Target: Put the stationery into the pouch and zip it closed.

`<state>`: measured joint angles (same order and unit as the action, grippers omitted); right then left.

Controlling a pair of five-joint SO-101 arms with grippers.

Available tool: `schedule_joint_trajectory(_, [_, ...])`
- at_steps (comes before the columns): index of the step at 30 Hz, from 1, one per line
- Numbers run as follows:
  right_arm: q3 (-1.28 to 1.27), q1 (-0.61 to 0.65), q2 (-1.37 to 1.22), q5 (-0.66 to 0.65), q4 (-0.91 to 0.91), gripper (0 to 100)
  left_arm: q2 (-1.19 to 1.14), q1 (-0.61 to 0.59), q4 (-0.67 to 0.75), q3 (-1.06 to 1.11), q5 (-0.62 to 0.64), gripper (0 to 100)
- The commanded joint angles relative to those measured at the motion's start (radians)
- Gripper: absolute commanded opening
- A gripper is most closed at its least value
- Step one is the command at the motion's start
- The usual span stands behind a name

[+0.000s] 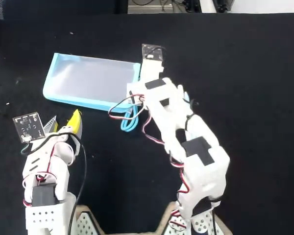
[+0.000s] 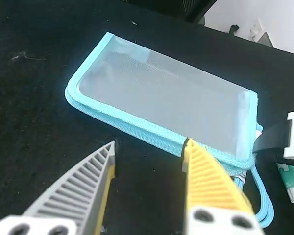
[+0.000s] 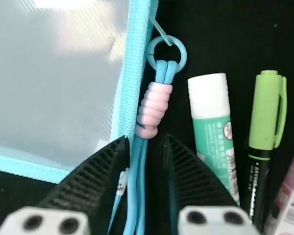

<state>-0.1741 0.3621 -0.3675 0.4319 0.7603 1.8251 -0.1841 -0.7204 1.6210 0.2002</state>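
**Status: stationery outside pouch, right gripper at pull strap**

1. Pouch. The pale blue pouch [image 1: 90,81] [image 2: 161,98] [image 3: 54,73] lies flat on the black bench [image 1: 245,73], at the far left of centre. Its long sides run left to right.

2. Pull strap. A blue cord strap [image 1: 129,125] [image 2: 264,205] [image 3: 142,176] hangs from a ring [image 3: 166,49] at the pouch's right end. A pink wrap [image 3: 154,105] binds the cord just below the ring. The loop trails toward the near side.

3. Stationery. A glue stick [image 3: 213,132] [image 2: 290,181] with a white cap and a green highlighter [image 3: 264,122] lie side by side on the bench. They are just beyond the pouch's right end, beside the strap, and not inside the pouch. A pink-and-white item [image 3: 291,196] lies next to the highlighter; what it is cannot be determined.

4. Right gripper [image 3: 144,139]. Released. The black jaws stand narrowly apart with the strap running between them. One jaw is against the cord, and a gap shows at the other.

5. Left gripper [image 1: 63,122] [image 2: 150,144]. Released and holding nothing. The grey and yellow jaws are spread wide. It hovers at the near left, just short of the pouch's near edge.
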Motion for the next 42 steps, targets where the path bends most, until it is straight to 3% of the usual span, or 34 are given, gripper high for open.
schedule_joint_trajectory(1, [0.059, 0.009, 0.013, 0.009, 0.048, 11.4, 0.003, 0.008, 0.006, -0.024, 0.012, 22])
schedule_joint_trajectory(5, [0.067, 0.089, 0.053, -0.002, 0.117, 11.4, 0.003, 0.010, 0.006, -0.022, 0.012, 22])
schedule_joint_trajectory(9, [0.053, 0.163, 0.059, -0.120, 0.133, 11.4, 0.003, 0.010, 0.006, -0.019, 0.012, 22])
schedule_joint_trajectory(14, [0.030, 0.183, 0.077, -0.183, 0.149, 11.4, 0.003, 0.010, 0.006, -0.016, 0.009, 22])
schedule_joint_trajectory(22, [0.025, 0.126, 0.165, -0.132, 0.287, 11.8, 0.003, 0.010, 0.006, -0.018, 0.008, 22])
schedule_joint_trajectory(27, [0.035, 0.132, 0.076, -0.011, 0.288, 17.0, 0.003, 0.010, 0.006, -0.016, 0.008, 22])
schedule_joint_trajectory(34, [0.088, 0.143, -0.024, -0.003, 0.296, 17.6, 0.003, 0.010, 0.006, -0.016, 0.008, 22])
schedule_joint_trajectory(36, [0.087, 0.155, -0.035, -0.005, 0.299, 14.9, 0.003, 0.010, 0.006, -0.016, 0.008, 22])
schedule_joint_trajectory(39, [0.104, 0.160, -0.027, -0.026, 0.345, 0.3, 0.003, 0.010, 0.006, -0.016, 0.006, 22])
schedule_joint_trajectory(42, [0.134, 0.149, 0.016, -0.130, 0.443, 0.8, 0.003, 0.004, 0.006, -0.016, 0.006, 22])
